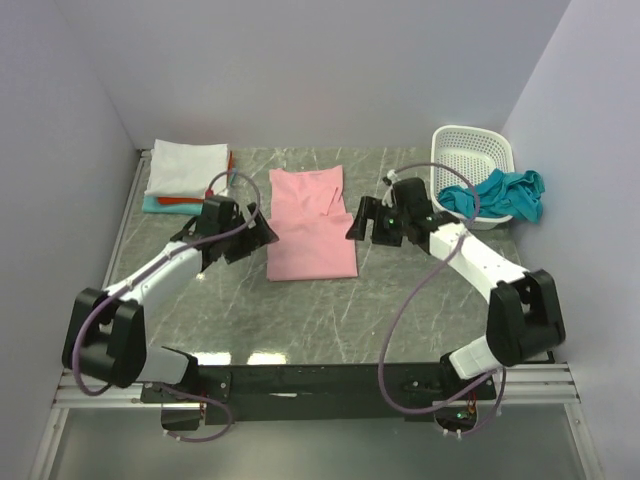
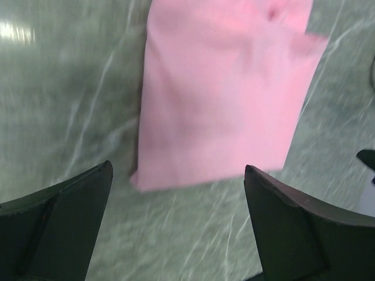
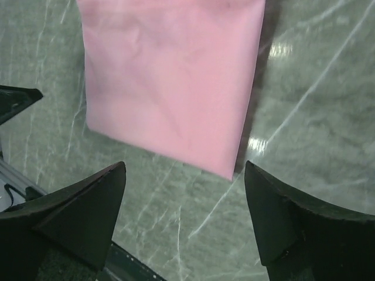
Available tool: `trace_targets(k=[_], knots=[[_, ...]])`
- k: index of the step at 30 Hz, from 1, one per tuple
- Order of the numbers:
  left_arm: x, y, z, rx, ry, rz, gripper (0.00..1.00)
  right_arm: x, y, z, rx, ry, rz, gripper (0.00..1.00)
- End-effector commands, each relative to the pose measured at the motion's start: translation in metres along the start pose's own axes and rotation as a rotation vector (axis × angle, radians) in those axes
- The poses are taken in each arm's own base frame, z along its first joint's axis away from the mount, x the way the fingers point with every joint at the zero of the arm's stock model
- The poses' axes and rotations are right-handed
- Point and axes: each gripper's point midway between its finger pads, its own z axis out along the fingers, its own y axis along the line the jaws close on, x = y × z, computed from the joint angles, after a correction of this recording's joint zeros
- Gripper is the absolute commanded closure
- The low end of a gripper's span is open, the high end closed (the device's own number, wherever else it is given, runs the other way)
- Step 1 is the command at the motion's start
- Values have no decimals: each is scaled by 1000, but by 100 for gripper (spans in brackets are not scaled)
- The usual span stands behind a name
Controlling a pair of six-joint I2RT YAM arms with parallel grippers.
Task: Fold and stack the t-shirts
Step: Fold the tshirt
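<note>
Your left claw (image 1: 262, 236) and right claw (image 1: 358, 224) both stand spread and empty over the grey-green marbled tabletop (image 1: 330, 315). The folded light pink cotton t-shirt (image 1: 310, 225) lies flat between them, just beside each claw's tips. Beyond your left claw sits a stack topped by a folded white t-shirt (image 1: 186, 165). Beyond your right, a crumpled teal t-shirt (image 1: 505, 192) hangs from the white plastic lattice basket (image 1: 470, 155). Pale lavender walls (image 1: 330, 70) close in three sides.
</note>
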Motion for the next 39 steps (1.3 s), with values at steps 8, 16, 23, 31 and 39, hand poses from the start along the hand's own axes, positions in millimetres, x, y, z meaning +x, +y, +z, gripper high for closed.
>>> trace_targets(k=[8,16,23,31,39], knots=[[62,24,-13,31,44,-66,1,54,-12,-11,-61,3,31,11],[76,35,6,14,84,-82,27,65,-16,12,-85,62,57,13],[86,41,21,4,129,-85,45,81,-24,28,-87,126,99,32],[97,48,31,-12,182,-86,72,94,-29,39,-90,178,134,50],[99,53,41,-20,183,-65,99,108,-37,44,-58,215,134,50]])
